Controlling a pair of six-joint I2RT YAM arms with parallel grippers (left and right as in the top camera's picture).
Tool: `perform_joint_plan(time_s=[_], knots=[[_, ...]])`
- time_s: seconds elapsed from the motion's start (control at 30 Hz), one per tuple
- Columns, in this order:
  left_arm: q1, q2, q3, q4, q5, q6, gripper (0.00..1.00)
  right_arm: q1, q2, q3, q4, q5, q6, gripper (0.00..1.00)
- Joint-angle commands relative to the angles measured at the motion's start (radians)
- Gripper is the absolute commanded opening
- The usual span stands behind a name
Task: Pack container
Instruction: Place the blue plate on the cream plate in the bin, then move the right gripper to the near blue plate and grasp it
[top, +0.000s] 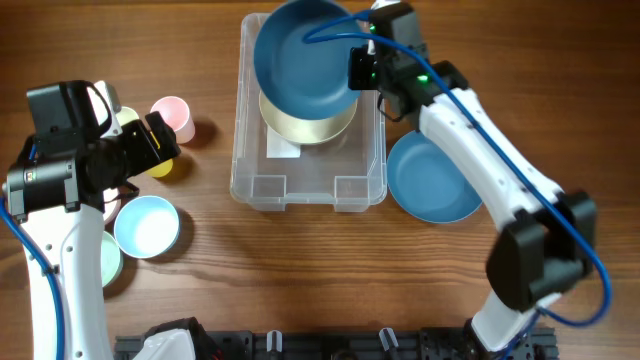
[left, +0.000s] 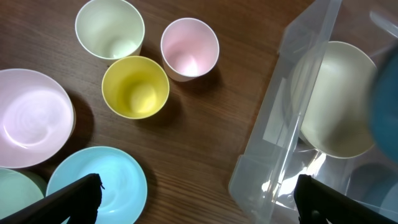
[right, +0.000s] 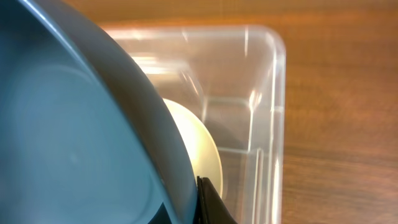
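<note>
Blue bowl: clenched in right tool, tilted over container, centre tabletop. Cream bowl already inside. Advice: level it, nest squarely onto cream bowl, then release. Left tool: released, idle near cups.

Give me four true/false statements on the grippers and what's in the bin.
1. The right gripper grips the dark blue bowl over the container. True.
2. The container is empty. False: a cream bowl sits in it.
3. The left gripper is shut on the yellow cup. False: it is open and holds nothing.
4. The pink cup stands upright outside the container. True.
</note>
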Motion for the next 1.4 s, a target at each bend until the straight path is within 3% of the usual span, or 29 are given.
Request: perform_joint_plan(time_s=[0.0,0.1,0.2,0.33,0.5,0.63,0.83,0.97,1.07,1.37], knots=[[0.005,-0.006,0.017,-0.002,0.002,0.016,1.0,-0.002,0.055,0.021,0.029,-0.004,0.042,0.04],[0.005,-0.006,0.017,-0.002,0.002,0.016,1.0,-0.002,0.061,0.021,0.039,-0.018,0.041,0.1],[0.005,-0.006,0.017,-0.002,0.002,0.016,1.0,-0.002,0.061,0.042,0.019,-0.017,0.03,0.39],[0.005,-0.006,0.017,-0.002,0.002,0.016,1.0,-0.018,0.018,0.141,-0.106,0.039,0.015,0.47],[0.005,-0.006,0.017,-0.002,0.002,0.016,1.0,-0.138,-0.158,0.186,-0.315,0.115,0.225,0.64],[0.005,-0.006,0.017,-0.002,0.002,0.016,1.0,-0.317,-0.299,0.186,-0.547,0.056,0.349,0.95],[0.005,-0.006,0.017,-0.002,0.002,0.016,1.0,-0.564,-0.369,0.165,-0.9,-0.007,0.367,1.0],[0.005,-0.006,0.017,-0.002,0.002,0.016,1.0,-0.595,-0.373,0.029,-0.91,-0.035,0.313,1.0],[0.005,-0.006,0.017,-0.002,0.002,0.016,1.0,-0.595,-0.377,-0.142,-0.808,-0.124,0.294,1.0],[0.005,-0.006,0.017,-0.002,0.002,0.016,1.0,-0.594,-0.375,-0.578,-0.347,-0.13,0.299,1.0]])
